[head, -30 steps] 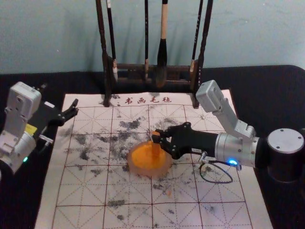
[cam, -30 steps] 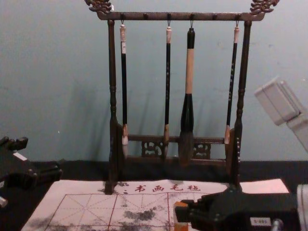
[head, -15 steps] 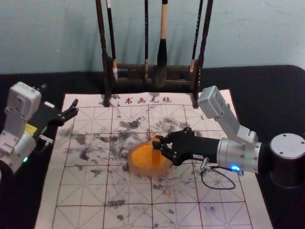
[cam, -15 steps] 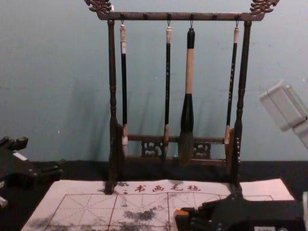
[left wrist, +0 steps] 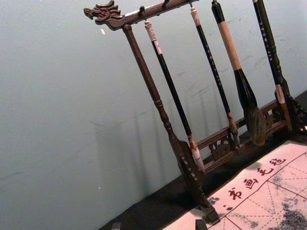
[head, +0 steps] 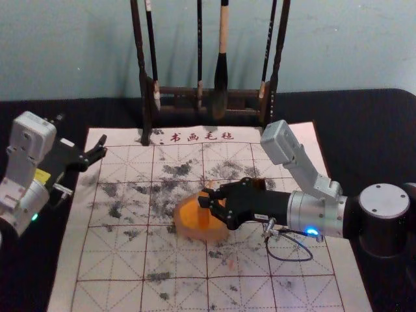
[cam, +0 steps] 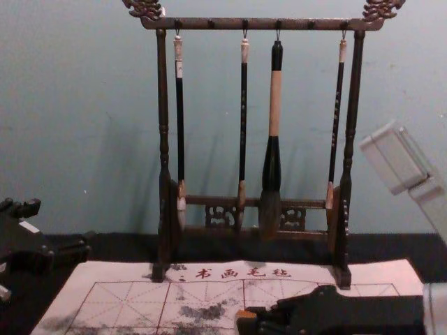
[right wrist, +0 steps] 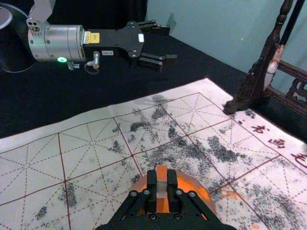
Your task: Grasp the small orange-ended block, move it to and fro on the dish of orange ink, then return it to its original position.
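Black-covered bench [head: 383, 143] is hosting an orange-ended block [right wrist: 161, 174] over orange ink [head: 190, 213]

Behind the bench, a pale blue-green wall [head: 65, 52] is rising, and a dark carved brush rack [cam: 163, 125] is standing at twelve o'clock from the ink dish [head: 195, 234]. Four brushes are hanging from it, the thickest one [cam: 273, 160] showing a tan-and-black handle. Beneath the dish, a white calligraphy mat [head: 110, 260] is lying, its red grid carrying dark ink smudges.

Reaching in from three o'clock, the right claw [head: 207, 199] is hovering over the dish and pinching the orange-ended block between its two black fingers. The block is standing roughly upright above the orange ink, a pale band showing between its orange parts in the right wrist view. Its lower end is merging with the ink's colour, so whether it is touching the ink cannot be told.

At ten o'clock from the dish, by the mat's edge, the left claw [head: 81, 134] is waiting idle, its fingers spreading apart and holding nothing.
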`<action>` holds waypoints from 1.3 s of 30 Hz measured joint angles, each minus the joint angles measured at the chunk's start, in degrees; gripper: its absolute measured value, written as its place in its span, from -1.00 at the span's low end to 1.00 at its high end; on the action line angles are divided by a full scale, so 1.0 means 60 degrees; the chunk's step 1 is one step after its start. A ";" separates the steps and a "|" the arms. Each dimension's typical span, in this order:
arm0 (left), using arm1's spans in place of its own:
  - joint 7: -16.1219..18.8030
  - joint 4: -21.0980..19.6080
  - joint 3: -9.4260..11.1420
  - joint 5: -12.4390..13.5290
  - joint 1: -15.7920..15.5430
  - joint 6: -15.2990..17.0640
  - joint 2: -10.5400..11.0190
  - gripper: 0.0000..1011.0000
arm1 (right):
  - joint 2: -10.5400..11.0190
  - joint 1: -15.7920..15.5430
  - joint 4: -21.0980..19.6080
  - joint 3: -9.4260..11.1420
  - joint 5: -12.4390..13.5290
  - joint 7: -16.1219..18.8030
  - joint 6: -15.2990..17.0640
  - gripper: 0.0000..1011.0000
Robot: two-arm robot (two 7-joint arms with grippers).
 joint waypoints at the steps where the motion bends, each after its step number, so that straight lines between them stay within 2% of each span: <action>1: 0.0000 0.0000 0.0001 0.0000 0.0000 0.0000 0.0000 0.98 | -0.0018 0.0012 0.0014 -0.0010 0.0000 0.0002 0.0000 -0.76; 24: 0.0000 0.0000 0.0000 0.0000 0.0000 0.0000 0.0000 0.98 | -0.0638 0.0506 0.0840 -0.0138 -0.0188 -0.0142 -0.0149 -0.76; 39: 0.0000 0.0000 0.0000 0.0000 0.0000 0.0000 0.0000 0.98 | -0.0695 0.0532 0.1012 0.0002 -0.0437 -0.0300 -0.0290 -0.76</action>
